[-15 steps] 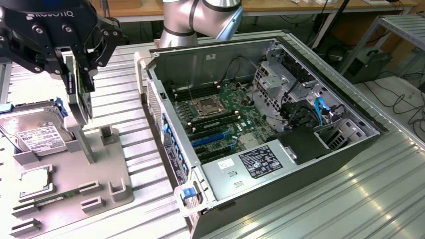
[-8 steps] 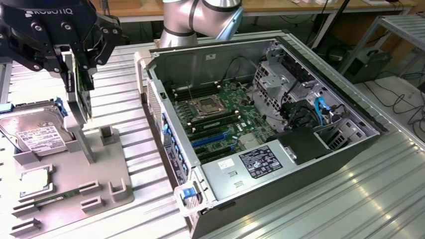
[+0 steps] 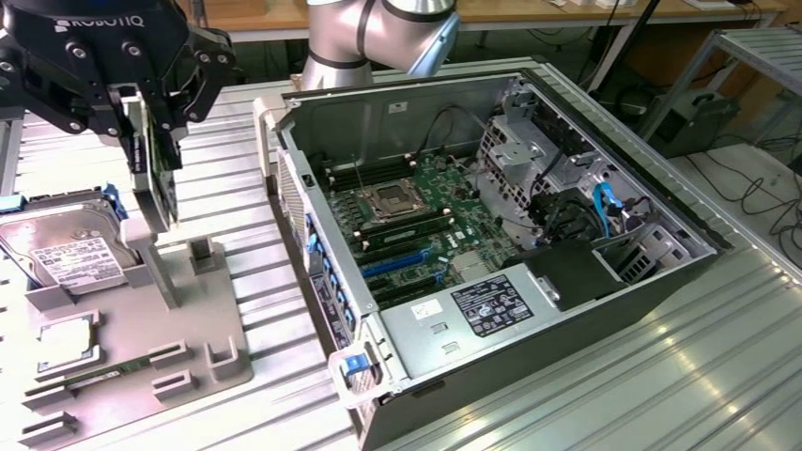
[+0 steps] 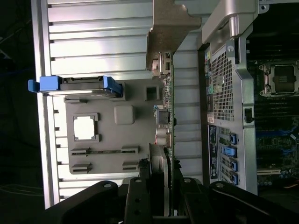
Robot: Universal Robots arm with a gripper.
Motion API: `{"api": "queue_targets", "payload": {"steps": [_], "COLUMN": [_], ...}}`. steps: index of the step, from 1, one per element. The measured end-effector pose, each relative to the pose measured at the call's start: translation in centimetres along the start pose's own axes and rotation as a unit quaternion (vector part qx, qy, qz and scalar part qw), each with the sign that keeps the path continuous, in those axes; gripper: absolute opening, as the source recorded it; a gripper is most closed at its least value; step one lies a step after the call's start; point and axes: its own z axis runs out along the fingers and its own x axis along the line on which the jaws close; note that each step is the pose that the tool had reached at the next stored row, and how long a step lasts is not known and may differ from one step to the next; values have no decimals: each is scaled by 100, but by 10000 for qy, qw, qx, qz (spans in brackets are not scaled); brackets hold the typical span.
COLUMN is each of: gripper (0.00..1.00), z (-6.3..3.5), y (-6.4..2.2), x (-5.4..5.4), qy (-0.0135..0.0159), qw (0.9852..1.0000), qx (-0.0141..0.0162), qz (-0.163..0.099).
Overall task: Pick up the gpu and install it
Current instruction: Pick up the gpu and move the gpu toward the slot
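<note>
The black gripper (image 3: 148, 113) had its fingers partly closed on the thin green circuit-board gpu (image 3: 161, 188), holding it upright just above the grey moulded parts tray (image 3: 188, 319), beside the open metal computer case (image 3: 501, 235).

exterior: high, oblique | wrist: looking down (close) | shared: gpu (image 3: 157, 178), tray (image 3: 188, 319)

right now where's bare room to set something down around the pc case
Bare ribbed table on the exterior view's right of the computer case; a narrow strip between case and grey tray. Crowded: the tray with its hard drive, tool holding the gpu above.
</note>
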Motion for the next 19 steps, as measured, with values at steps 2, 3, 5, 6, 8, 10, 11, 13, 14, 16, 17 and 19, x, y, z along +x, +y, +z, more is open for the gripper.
{"api": "queue_targets", "payload": {"steps": [2,3,5,6,8,10,11,13,14,16,17,19], "gripper": [28,28,28,28,28,28,28,28,28,28,28,28], "z": [0,0,0,0,0,0,0,0,0,0,0,0], "y": [1,2,3,4,4,6,6,7,8,9,9,10], "x": [-24,-35,-59,-68,-89,-108,-120,-139,-148,-168,-179,-200], "qy": [1,0,0,0,0,0,0,0,0,1,0,0], "qw": [10000,10000,10000,10000,10000,10000,10000,10000,10000,10000,10000,10000], "qx": [0,0,0,0,0,0,0,0,0,0,0,0], "qz": [0,0,0,0,0,0,0,0,0,1,0,0]}}
